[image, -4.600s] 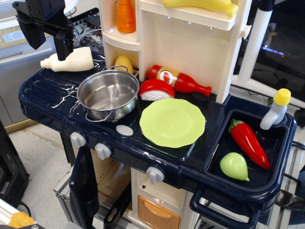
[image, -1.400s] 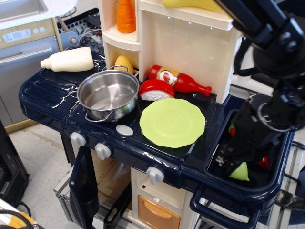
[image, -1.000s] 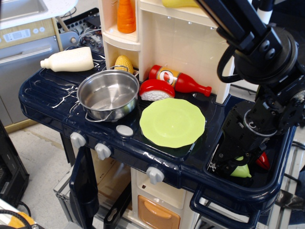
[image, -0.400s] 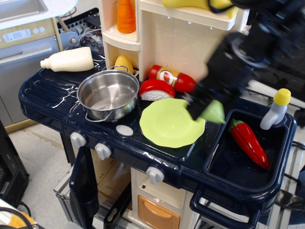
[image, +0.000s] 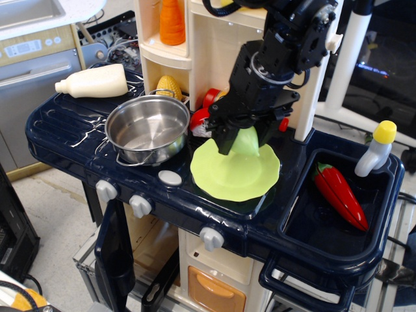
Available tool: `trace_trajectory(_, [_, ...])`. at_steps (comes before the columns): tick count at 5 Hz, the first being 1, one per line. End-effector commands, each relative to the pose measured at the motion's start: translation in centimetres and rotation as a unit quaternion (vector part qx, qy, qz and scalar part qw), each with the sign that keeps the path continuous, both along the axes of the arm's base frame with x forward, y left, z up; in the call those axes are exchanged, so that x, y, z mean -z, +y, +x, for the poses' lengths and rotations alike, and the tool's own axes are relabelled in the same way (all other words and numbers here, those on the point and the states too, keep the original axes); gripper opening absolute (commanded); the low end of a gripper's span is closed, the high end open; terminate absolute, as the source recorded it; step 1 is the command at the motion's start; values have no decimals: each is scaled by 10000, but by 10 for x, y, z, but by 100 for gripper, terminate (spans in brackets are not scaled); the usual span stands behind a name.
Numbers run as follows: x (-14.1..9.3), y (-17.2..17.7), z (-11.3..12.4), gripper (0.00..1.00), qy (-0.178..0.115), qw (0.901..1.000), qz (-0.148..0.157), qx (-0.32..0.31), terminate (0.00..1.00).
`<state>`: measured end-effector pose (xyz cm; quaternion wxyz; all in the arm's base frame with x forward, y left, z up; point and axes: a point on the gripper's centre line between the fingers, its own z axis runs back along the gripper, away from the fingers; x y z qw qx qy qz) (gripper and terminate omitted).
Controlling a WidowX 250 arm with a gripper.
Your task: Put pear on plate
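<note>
The light-green pear [image: 246, 142] is held between the black fingers of my gripper [image: 246, 138]. It hangs just above the far part of the lime-green scalloped plate [image: 231, 174] on the dark blue toy stove top. My gripper is shut on the pear. The arm reaches down from the upper right and hides the back rim of the plate. I cannot tell whether the pear touches the plate.
A steel pot [image: 147, 128] stands left of the plate. A red sushi toy [image: 202, 122] and a ketchup bottle [image: 214, 97] lie behind it, partly hidden. A red chili pepper [image: 340, 195] lies in the sink [image: 305, 227] at the right, by a yellow-topped faucet [image: 375, 149].
My gripper closed on the pear in the sink, lifted it out and carried it left. It now holds the pear over the plate. The sink holds only the chili pepper.
</note>
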<state>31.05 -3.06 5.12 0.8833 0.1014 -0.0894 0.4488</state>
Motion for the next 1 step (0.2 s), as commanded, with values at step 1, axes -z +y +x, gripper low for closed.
trace_trajectory(1, [-3,2,12,100,-91,9991,-164,377,100])
